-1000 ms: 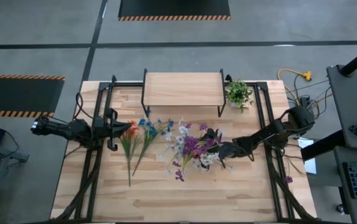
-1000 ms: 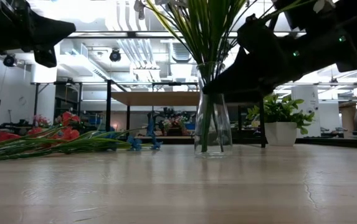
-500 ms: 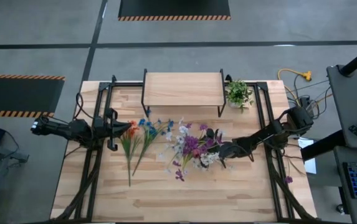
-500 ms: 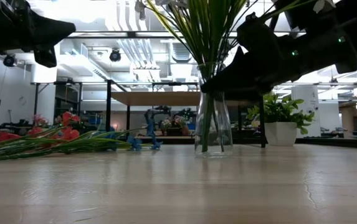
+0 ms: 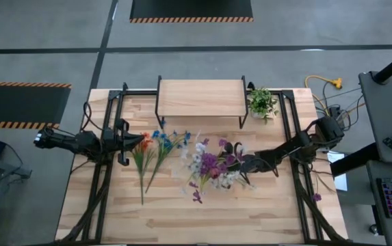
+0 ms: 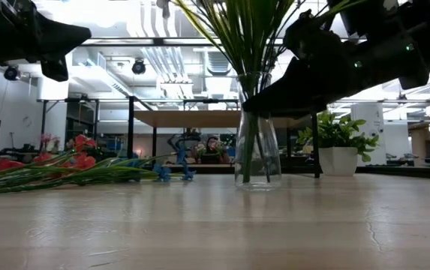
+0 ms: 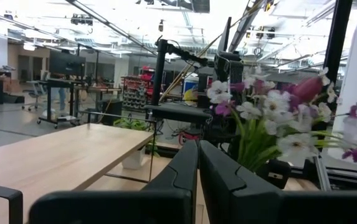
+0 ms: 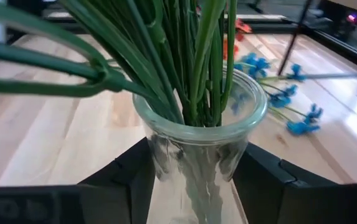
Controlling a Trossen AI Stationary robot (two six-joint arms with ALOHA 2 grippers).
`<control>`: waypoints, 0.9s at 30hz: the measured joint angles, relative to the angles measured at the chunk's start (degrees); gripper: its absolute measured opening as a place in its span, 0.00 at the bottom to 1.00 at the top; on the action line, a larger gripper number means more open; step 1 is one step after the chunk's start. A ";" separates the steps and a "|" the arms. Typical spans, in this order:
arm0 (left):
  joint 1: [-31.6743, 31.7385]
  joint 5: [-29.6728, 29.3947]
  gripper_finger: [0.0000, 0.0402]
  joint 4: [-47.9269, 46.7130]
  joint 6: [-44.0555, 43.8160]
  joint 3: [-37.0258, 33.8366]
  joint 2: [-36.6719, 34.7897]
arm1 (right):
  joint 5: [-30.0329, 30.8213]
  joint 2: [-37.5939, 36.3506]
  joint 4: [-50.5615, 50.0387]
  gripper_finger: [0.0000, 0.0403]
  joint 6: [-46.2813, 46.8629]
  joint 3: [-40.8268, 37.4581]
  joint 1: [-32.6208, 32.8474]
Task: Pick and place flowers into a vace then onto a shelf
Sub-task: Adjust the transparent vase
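the right arm reaches in low from the table's right edge toward the middle, its right gripper [image 5: 245,166] level with the upper half of the vase [image 6: 257,142]. in the right wrist view the two dark fingers [image 8: 125,177] sit on either side of the glass, right against it, pinching the vase below its rim. the vase stands upright on the table [image 5: 168,212], in front of the shelf [image 5: 200,98], holding a bunch of flowers [image 5: 209,164] with purple and white blossoms.

the left arm lies stretched across the table's left side, its left gripper [image 5: 141,141] pressed together and holding nothing, hovering over the loose flowers [image 5: 151,154], red and blue, lying flat on the wood.

only the low view shows the vase base resting on the tabletop and a potted plant [image 6: 338,146] behind it. only the right wrist view shows the green stems packed inside the round mouth. the left wrist view looks past its closed fingers [image 7: 200,180] at the shelf top and the blossoms.
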 joint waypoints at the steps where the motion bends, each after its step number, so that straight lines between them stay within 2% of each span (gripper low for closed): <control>1: 0.00 0.00 0.00 0.00 -0.01 -0.01 0.00 | -1.23 -0.02 0.09 0.44 -1.09 0.00 -0.29; 5: 0.00 0.00 0.00 0.00 -0.02 -0.01 -0.02 | -9.95 -0.03 1.25 0.41 -4.13 -0.03 -2.81; 12: 0.00 0.02 0.00 0.00 -0.09 0.01 -0.02 | -34.11 0.04 7.07 0.42 -9.10 -0.17 -10.33; 23: 0.00 0.02 0.00 -0.04 -0.39 -0.01 0.03 | -68.34 0.04 7.16 0.42 -12.70 0.00 -21.87; 27: 0.01 0.02 0.00 -0.05 -0.44 0.00 0.04 | -75.30 0.04 3.82 0.42 -17.25 0.02 -24.07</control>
